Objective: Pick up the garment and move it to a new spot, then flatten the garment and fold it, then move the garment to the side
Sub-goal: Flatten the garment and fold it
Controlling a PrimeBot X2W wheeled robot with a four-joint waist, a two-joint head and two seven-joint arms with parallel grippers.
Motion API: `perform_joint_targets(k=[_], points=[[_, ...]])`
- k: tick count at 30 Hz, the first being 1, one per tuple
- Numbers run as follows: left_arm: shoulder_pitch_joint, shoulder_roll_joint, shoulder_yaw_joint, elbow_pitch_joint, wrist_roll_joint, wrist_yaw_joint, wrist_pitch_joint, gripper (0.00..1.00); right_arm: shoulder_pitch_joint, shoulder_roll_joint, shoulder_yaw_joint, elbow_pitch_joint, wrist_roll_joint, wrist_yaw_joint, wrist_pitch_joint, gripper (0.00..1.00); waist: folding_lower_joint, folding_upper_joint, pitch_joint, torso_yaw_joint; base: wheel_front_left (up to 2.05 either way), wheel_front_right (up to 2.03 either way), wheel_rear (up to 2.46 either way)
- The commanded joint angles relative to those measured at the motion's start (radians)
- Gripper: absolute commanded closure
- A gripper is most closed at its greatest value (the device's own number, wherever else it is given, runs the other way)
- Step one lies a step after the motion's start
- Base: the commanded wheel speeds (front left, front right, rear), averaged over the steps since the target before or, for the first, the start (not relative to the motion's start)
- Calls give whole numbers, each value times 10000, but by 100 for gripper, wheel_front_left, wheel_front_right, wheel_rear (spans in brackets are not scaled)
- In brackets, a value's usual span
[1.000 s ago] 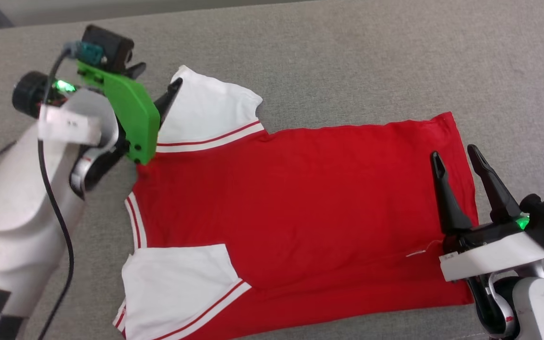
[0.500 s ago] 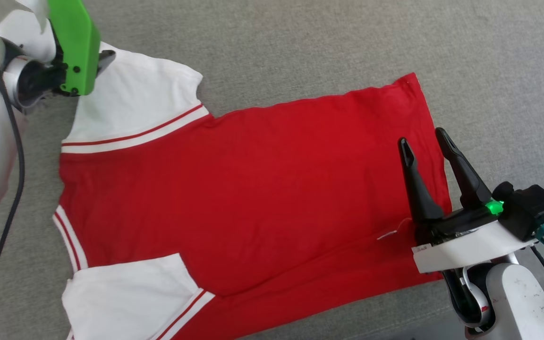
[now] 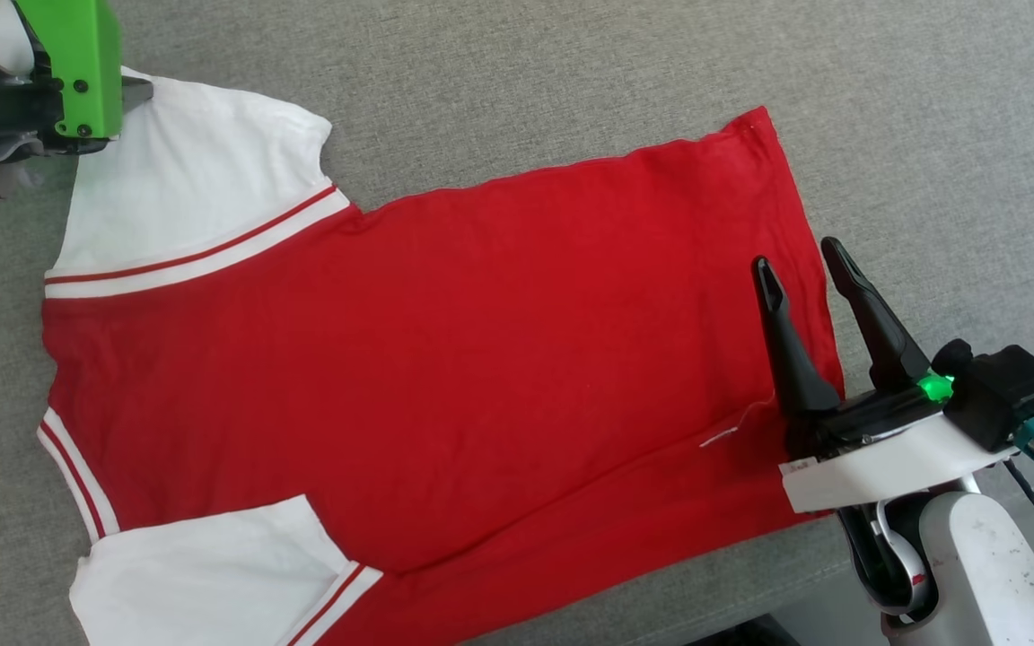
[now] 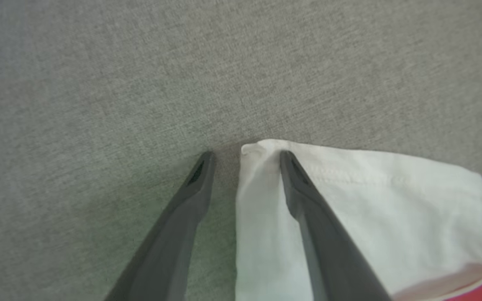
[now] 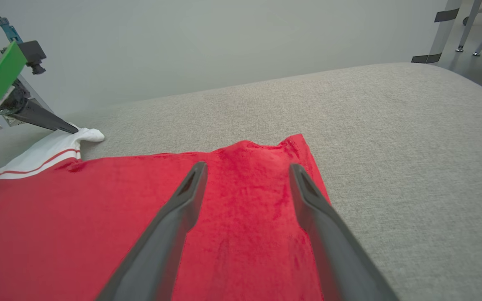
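Straddling the garment [image 4: 370, 209] at its sleeve corner, left tool [image 4: 245, 161] gapes empty; right tool [image 3: 797, 258] open.

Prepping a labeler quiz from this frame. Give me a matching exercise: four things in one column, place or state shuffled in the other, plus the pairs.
Things:
1. left gripper
2. right gripper
3. garment
4. loose thread

Place or state:
A. spread out on the grey surface
B. jaws apart, astride the corner of the white sleeve
C. open, over the red hem
D. white, lying on red cloth beside a dark finger's base

Pairs: 1-B, 2-C, 3-A, 4-D
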Motion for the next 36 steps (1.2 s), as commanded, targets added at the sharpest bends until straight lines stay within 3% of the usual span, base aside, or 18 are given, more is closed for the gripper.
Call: perform_joint_targets(k=[1,10,16,27,29,30,36], points=[[411,-164,-134,199,-86,72,163,100,-203,-16,-23,20,66,-7,-72,0,0,0,-19,59,0,0,0],[559,-459,397,-126,-514,217,-951,100,-169,-196,-82,112,127,-7,198,0,0,0,-683,392,0,0,0],[1356,-730,816,-810,-993,231,-1945,100,83,-688,-575,193,-31,-7,1244,0,0,0,-1744,927,0,0,0],[3511,-726,1098,-3958,-1490,736,-2734,100,-684,-2341,-1500,280,692,-7,5841,0,0,0,-2577,2154,0,0,0],[3854,-668,1129,-4672,-1505,914,-2804,100,-921,-2617,-1551,373,873,-7,6644,0,0,0,-2564,2368,0,0,0],[4283,-478,1087,-5681,-1287,1232,-2918,100,-1443,-3126,-1360,631,1182,-7,7754,0,0,0,-2444,2656,0,0,0],[5005,-340,895,-7267,-1117,1631,-2894,100,-2622,-4009,-838,1625,1653,-7,9074,0,0,0,-2077,3215,0,0,0]])
